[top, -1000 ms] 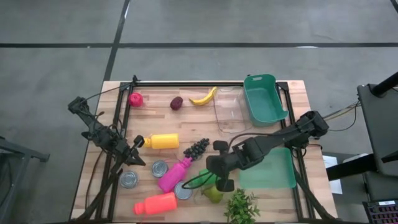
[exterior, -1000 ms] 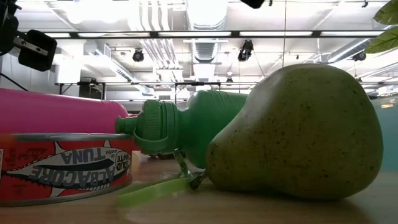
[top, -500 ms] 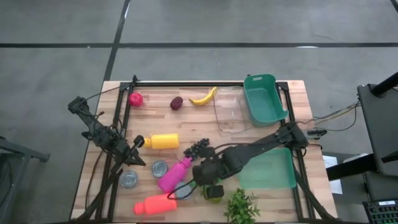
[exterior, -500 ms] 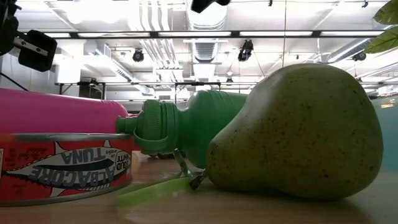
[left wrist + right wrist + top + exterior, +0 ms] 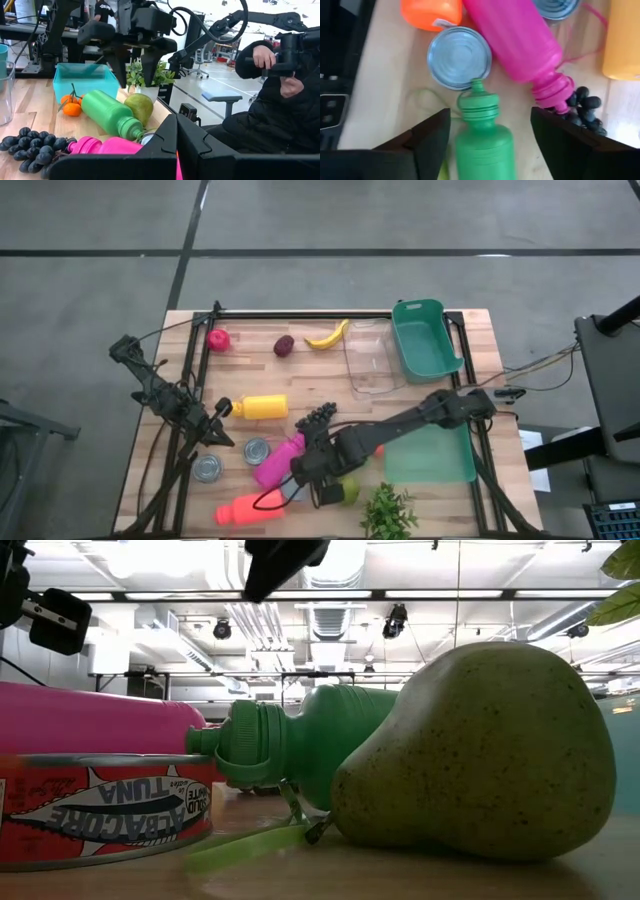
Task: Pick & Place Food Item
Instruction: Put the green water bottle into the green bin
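Right gripper (image 5: 485, 135), jaws now spread wide, has edged slightly left and down in the high view over the green bottle (image 5: 482, 140), so I'm lining up a pick.

The bench (image 5: 470, 330) is pale wood with lines. The green bottle (image 5: 482, 145) is smooth plastic. The tuna can (image 5: 459, 58) has a shiny metal lid. The pear (image 5: 480, 755) has speckled skin.

R end effector (image 5: 487, 132) open, arm extended; L end effector (image 5: 222, 408) shut, parked.
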`<state>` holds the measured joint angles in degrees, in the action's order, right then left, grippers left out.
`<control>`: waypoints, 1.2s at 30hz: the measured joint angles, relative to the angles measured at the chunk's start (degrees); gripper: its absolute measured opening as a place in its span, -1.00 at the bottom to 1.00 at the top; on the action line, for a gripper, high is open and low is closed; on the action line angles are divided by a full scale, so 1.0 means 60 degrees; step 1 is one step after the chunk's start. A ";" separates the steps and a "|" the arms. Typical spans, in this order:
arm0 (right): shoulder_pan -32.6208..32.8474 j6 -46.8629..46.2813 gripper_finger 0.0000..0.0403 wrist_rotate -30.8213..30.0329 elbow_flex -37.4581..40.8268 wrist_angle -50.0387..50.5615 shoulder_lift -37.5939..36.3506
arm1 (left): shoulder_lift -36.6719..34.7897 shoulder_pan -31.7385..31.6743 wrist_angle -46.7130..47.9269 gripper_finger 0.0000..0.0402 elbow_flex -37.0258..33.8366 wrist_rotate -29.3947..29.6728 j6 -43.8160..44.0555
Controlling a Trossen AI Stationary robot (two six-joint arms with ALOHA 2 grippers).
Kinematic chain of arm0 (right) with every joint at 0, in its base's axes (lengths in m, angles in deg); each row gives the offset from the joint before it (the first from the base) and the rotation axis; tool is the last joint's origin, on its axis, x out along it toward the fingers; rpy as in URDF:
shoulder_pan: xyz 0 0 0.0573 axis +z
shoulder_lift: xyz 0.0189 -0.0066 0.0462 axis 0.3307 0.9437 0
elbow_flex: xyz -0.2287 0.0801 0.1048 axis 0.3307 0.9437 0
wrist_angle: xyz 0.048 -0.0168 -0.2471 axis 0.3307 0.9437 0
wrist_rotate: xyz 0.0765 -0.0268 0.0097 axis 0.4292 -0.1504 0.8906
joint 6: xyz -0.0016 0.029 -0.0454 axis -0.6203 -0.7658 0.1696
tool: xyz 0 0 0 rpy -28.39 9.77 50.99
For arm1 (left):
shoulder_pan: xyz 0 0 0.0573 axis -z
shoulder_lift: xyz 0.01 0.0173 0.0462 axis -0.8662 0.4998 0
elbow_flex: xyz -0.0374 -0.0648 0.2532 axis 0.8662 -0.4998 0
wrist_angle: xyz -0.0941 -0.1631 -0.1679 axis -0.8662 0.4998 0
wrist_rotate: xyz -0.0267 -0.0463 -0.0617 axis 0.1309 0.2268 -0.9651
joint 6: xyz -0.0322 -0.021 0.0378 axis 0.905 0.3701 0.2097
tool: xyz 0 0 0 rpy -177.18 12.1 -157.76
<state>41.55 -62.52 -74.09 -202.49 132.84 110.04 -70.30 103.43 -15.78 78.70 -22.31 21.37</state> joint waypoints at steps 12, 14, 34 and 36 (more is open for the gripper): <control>-0.0031 -0.0022 0.62 0.0002 0.0015 -0.0109 0.0592 | 0.0000 0.0001 0.0000 -1.00 0.0000 0.0000 0.0000; -0.0036 -0.0036 0.62 0.0052 0.0018 -0.0127 0.0709 | 0.0000 0.0004 0.0000 -1.00 0.0000 0.0000 0.0000; 0.0004 -0.0323 0.62 0.0678 0.0025 -0.0612 0.1290 | 0.0004 0.0002 0.0000 -1.00 0.0000 0.0000 0.0000; 0.0001 -0.0501 0.62 0.0772 0.0092 -0.0635 0.1290 | 0.0000 0.0001 0.0000 -1.00 0.0000 0.0000 0.0000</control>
<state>41.55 -65.52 -69.46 -201.93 129.03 117.78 -70.30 103.44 -15.78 78.70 -22.31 21.37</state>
